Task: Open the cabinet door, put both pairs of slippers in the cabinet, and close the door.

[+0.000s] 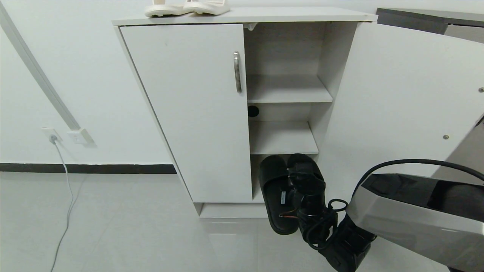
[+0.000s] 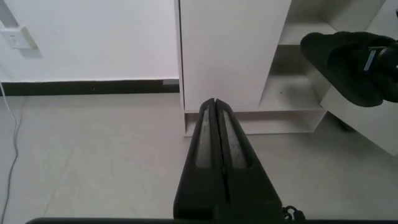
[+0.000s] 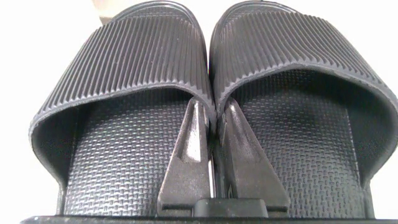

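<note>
A pair of black slippers (image 1: 279,193) hangs toes-first at the mouth of the white cabinet's (image 1: 181,113) bottom compartment. My right gripper (image 1: 307,189) is shut on them. In the right wrist view its fingers (image 3: 213,115) pinch the two ribbed straps (image 3: 143,68) together where they meet. The cabinet's right door (image 1: 397,94) stands wide open; the left door is closed, its metal handle (image 1: 237,71) upright. A white pair of slippers (image 1: 189,7) lies on the cabinet top. My left gripper (image 2: 214,102) is shut on nothing, low over the floor, facing the cabinet, with the black slippers (image 2: 342,59) off to one side.
Two bare shelves (image 1: 287,90) sit above the bottom compartment. A wall socket (image 1: 53,136) with a grey cable (image 1: 68,196) trailing on the floor is at the left. Grey furniture (image 1: 427,19) stands behind the open door. Open floor lies left of the cabinet.
</note>
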Controlling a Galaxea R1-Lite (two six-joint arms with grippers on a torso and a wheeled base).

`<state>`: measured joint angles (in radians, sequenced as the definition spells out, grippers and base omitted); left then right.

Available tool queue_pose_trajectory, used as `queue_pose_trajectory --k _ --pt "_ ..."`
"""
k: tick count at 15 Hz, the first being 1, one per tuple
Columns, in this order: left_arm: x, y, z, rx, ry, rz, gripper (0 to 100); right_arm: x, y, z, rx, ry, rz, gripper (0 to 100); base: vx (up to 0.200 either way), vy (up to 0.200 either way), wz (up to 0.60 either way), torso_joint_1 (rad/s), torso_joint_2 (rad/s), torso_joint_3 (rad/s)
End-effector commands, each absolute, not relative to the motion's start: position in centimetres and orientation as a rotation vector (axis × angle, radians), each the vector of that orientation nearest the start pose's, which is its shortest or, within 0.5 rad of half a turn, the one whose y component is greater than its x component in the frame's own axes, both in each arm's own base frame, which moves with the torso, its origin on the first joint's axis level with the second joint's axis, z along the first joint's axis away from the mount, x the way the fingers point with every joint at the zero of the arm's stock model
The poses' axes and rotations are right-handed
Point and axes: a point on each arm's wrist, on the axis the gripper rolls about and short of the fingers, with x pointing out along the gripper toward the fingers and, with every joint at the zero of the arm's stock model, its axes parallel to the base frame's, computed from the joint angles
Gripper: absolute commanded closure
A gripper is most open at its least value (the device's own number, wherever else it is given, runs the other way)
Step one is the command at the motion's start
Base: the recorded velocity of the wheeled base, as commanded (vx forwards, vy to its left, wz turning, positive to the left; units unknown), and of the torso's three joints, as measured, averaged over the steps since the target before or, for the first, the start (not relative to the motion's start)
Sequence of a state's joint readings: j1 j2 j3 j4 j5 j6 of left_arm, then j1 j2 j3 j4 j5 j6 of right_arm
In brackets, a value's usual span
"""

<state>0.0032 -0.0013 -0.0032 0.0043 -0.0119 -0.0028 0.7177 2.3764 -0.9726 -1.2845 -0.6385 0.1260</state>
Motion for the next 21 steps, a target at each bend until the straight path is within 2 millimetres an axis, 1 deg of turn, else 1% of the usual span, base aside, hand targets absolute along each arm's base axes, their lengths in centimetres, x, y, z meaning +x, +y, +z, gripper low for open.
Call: queue_pose_trajectory --k 1,7,10,12,14,16,17,18,19,21 --pt "-2.3 0.0 7.6 -0.003 0.002 -0.008 100 32.3 26.4 3.6 0.05 0.099 0.072 100 0.2 0.0 0.0 0.002 0.01 0.002" --pt "-2.3 0.0 7.6 -0.003 0.002 -0.009 100 32.4 26.4 3.8 0.055 0.094 0.072 100 0.2 0.0 0.0 0.006 0.0 0.0" --pt "-2.3 0.0 7.6 -0.003 0.003 -0.009 100 32.7 26.7 3.7 0.058 0.091 0.073 100 0.2 0.0 0.0 0.001 0.0 0.001" --pt "-2.3 0.0 7.6 -0.003 0.002 -0.009 100 34.2 26.3 4.5 0.072 0.076 0.044 100 0.0 0.0 0.0 0.0 0.0 0.0" --pt "-2.3 0.0 7.6 -0.003 0.002 -0.008 100 36.2 26.1 5.3 0.1 0.113 0.017 100 0.0 0.0 0.0 0.0 0.0 0.0" --pt "-2.3 0.0 7.6 -0.005 0.002 -0.008 100 37.6 26.2 5.9 0.098 0.15 0.026 100 0.0 0.0 0.0 0.0 0.0 0.0" --pt "-2.3 0.0 7.6 -0.005 0.002 -0.008 100 38.8 26.5 5.8 0.099 0.151 0.028 100 0.0 0.0 0.0 0.0 0.0 0.0" --pt "-2.3 0.0 7.6 -0.005 0.002 -0.008 100 39.5 26.6 5.7 0.094 0.15 0.021 100 0.0 0.0 0.0 0.0 0.0 0.0" --pt "-2.3 0.0 7.6 -0.006 0.002 -0.008 100 40.9 26.6 5.2 0.089 0.153 0.004 100 0.0 0.0 0.0 0.0 0.0 0.0" --pt "-2.3 0.0 7.6 -0.006 0.002 -0.008 100 41.9 26.5 4.9 0.092 0.148 -0.006 100 0.0 0.0 0.0 0.0 0.0 0.0"
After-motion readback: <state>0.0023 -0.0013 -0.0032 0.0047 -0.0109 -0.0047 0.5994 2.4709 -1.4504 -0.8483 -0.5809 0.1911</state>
